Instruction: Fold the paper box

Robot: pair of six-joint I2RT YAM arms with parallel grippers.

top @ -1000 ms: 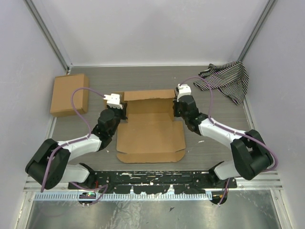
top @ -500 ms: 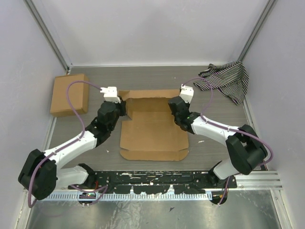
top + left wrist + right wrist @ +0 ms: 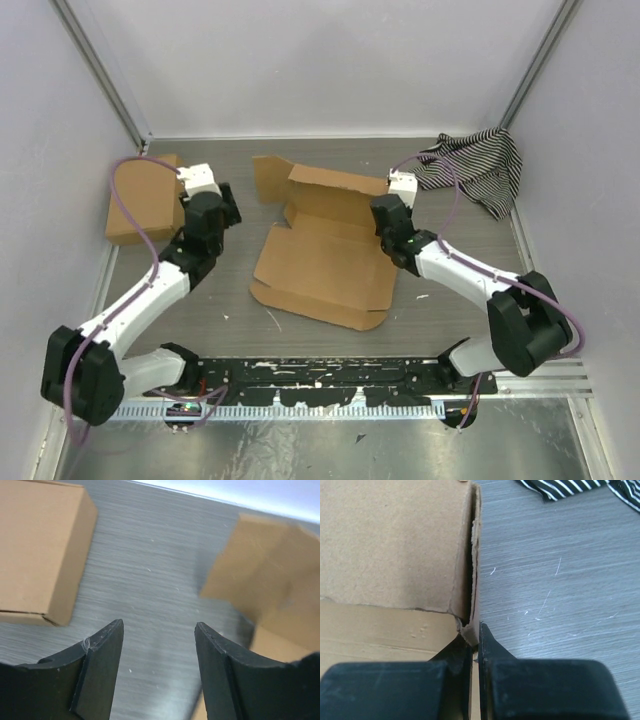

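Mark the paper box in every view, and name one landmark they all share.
Top external: paper box in the middle of the table.
Left wrist: paper box at the right edge, blurred.
Right wrist: paper box fills the upper left, its edge pinched in the right tool.
Shared landmark: the grey table surface, seen in all three.

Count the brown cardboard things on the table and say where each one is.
2. The paper box, partly folded, lies in the centre; a closed cardboard box sits at the far left. Nothing else seems hidden.
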